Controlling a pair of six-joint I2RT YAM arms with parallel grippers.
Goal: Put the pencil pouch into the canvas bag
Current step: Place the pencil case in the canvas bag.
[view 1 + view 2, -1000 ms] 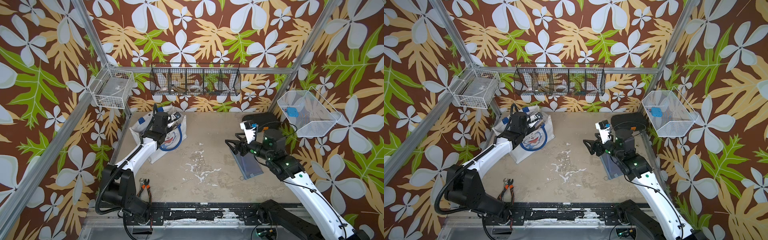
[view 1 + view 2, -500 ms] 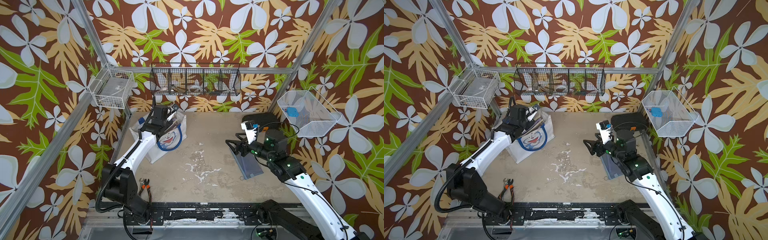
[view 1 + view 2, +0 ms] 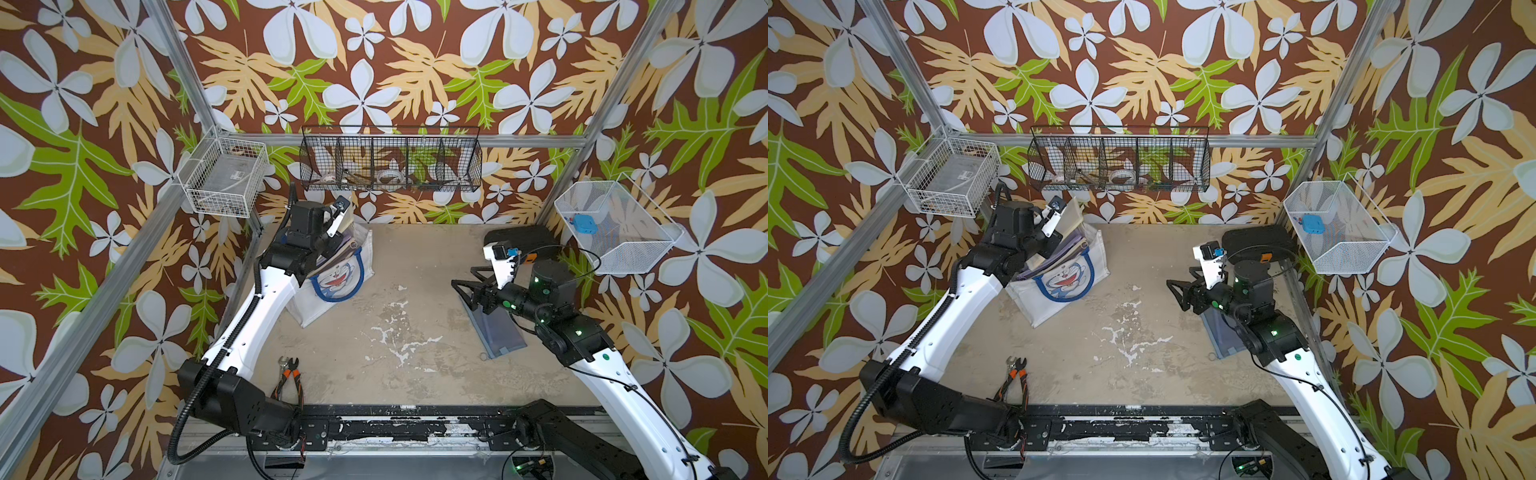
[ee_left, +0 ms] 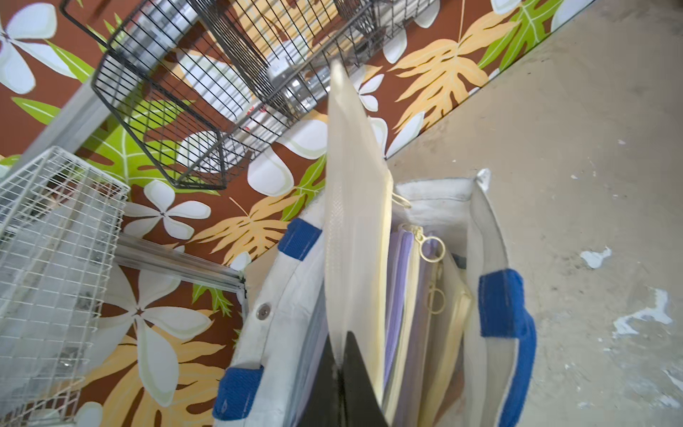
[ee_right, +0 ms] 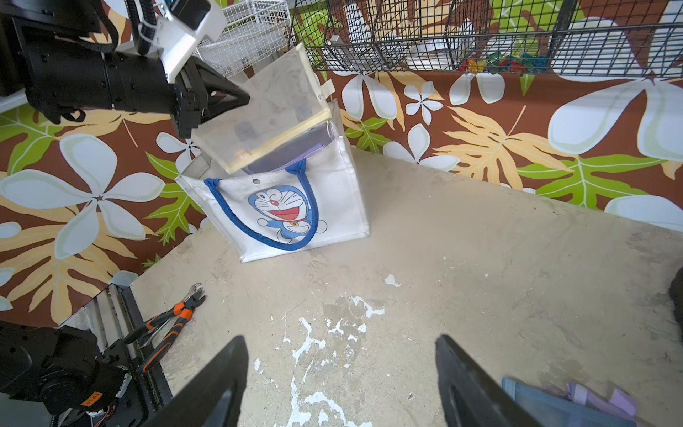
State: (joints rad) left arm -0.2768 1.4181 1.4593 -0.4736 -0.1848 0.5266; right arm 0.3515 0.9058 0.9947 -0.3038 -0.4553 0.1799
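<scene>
Nearest, the right fingers (image 5: pixel 221 373) hang spread wide by a flat blue-grey pouch (image 3: pixel 500 332) on the table (image 3: pixel 415 257). Farther back, the left fingers (image 4: pixel 351 373) pinch a translucent cream-edged pencil pouch (image 5: pixel 273 107), tilted over the mouth of the white blue-handled canvas bag (image 5: pixel 343 199), which holds lilac and cream zip pouches (image 4: pixel 404 295).
</scene>
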